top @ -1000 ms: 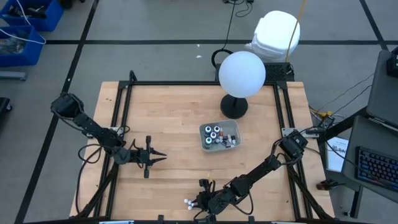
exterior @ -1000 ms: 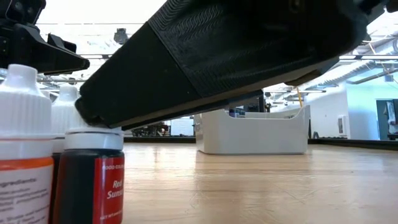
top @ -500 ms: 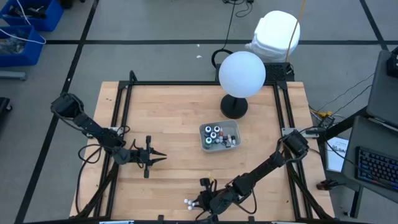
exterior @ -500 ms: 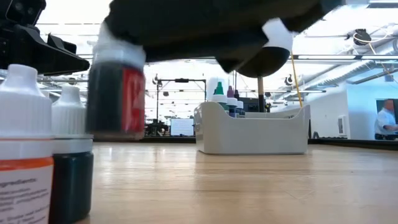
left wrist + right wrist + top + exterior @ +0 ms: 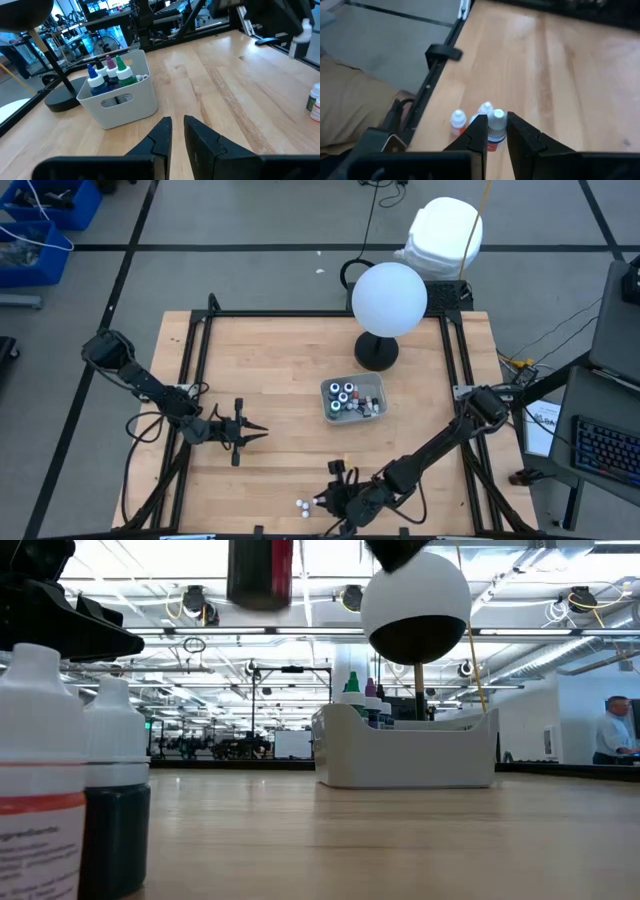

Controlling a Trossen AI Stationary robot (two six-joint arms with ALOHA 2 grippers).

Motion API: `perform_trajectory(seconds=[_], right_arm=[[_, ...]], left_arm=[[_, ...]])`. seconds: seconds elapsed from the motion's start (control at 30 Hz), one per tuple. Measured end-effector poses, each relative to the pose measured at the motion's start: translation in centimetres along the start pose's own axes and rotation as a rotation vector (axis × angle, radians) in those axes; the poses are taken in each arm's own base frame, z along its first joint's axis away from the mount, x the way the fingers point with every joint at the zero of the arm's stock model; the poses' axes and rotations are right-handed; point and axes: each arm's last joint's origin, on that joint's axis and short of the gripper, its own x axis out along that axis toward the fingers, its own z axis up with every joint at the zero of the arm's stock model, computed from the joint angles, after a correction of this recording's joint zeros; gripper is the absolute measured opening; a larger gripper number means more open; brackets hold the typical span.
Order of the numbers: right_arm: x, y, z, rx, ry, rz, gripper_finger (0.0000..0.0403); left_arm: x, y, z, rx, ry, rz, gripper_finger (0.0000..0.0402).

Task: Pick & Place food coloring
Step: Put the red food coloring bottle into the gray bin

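Observation:
My right gripper (image 5: 496,131) hangs near the table's front edge (image 5: 322,502), shut on a food coloring bottle (image 5: 260,575) with a dark body, red label and white cap. Three more white-capped bottles (image 5: 458,120) (image 5: 485,107) stand on their bases on the wood just below it, close in the low view (image 5: 40,770). Several more bottles stand upright in the pale rectangular tray (image 5: 330,412) at the table's middle (image 5: 117,102). My left gripper (image 5: 175,127) waits at the left, level above the wood (image 5: 255,433), shut with only a slit between its fingers, holding nothing. My right gripper pinches the bottle's white cap (image 5: 497,116) between its two fingers. The fingers slant down toward the table's near left. The bottle hangs upright below them, its body (image 5: 258,580) lifted clear of the table and of the three standing bottles.
A lamp with a white globe (image 5: 388,298) on a black round base (image 5: 375,352) stands behind the tray. Black rails (image 5: 200,350) frame the tabletop. Bare wood lies between the tray and both grippers. A person (image 5: 615,730) is far back in the room.
My right gripper has risen with the red-labelled bottle. That bottle stood on the table beside the three others a second ago and now hangs well above them. The three other bottles have stayed in place.

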Motion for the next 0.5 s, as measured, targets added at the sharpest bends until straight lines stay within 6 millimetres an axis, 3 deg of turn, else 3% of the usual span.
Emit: perform_trajectory(seconds=[0.33, 0.5], right_arm=[[-3.0, -1.5, 1.7, -0.049, 0.039, -0.073, 0.0042], [-4.7, -2.6, 1.5, -0.048, 0.021, -0.145, 0.0042]], left_arm=[[0.0, 0.0, 0.0, -0.033, 0.001, 0.0, 0.0058], [0.0, 0.0, -0.2, -0.046, 0.017, -0.002, 0.0058]])
